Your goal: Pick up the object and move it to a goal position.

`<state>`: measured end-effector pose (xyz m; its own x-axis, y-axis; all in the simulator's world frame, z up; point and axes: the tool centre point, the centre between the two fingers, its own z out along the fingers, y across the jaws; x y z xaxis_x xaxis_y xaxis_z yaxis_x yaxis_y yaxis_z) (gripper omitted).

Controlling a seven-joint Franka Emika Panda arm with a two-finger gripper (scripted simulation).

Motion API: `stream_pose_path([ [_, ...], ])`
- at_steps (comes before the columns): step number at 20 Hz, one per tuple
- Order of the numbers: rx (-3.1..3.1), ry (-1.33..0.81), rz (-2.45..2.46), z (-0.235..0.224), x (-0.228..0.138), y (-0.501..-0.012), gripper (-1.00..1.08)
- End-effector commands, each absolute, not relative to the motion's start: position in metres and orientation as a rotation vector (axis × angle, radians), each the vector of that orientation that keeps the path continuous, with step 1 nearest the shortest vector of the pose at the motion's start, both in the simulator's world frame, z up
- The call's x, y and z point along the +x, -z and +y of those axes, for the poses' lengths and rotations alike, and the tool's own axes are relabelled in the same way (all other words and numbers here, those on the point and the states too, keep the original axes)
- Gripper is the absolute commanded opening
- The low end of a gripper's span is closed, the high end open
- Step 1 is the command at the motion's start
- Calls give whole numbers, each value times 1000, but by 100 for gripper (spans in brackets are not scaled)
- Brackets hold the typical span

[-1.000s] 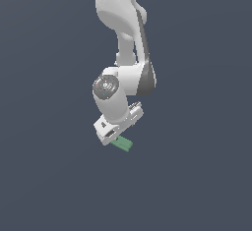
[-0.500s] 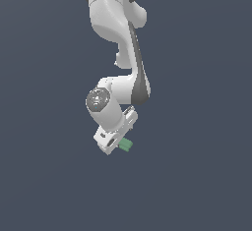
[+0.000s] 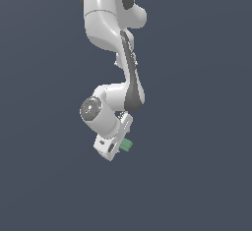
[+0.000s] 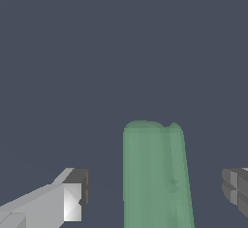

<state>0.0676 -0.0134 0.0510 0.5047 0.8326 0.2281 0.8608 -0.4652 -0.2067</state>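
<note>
The object is a small matte green block (image 3: 127,145) that shows at the lower end of the white hand in the exterior view, partly hidden by it. In the wrist view the green block (image 4: 154,173) stands lengthwise between my two fingers. My gripper (image 4: 156,193) is open. One finger (image 4: 72,200) and the other finger (image 4: 236,188) each stand clear of the block with a gap on either side. In the exterior view the gripper (image 3: 118,149) points down and sits right at the block.
The white arm (image 3: 110,33) reaches down from the top of the exterior view. All around is an even dark grey-blue background with no edges or other objects in view.
The wrist has swung toward the exterior view's left and the hand has closed in over the block. The block has stayed nearly in place, and less of it shows now.
</note>
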Motion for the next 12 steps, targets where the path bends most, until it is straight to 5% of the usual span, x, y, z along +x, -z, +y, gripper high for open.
stream_pose_path([
  [1, -2425, 155, -1458, -14, 69, -47, 108],
  [12, -2377, 184, -1506, -16, 72, -41, 108],
])
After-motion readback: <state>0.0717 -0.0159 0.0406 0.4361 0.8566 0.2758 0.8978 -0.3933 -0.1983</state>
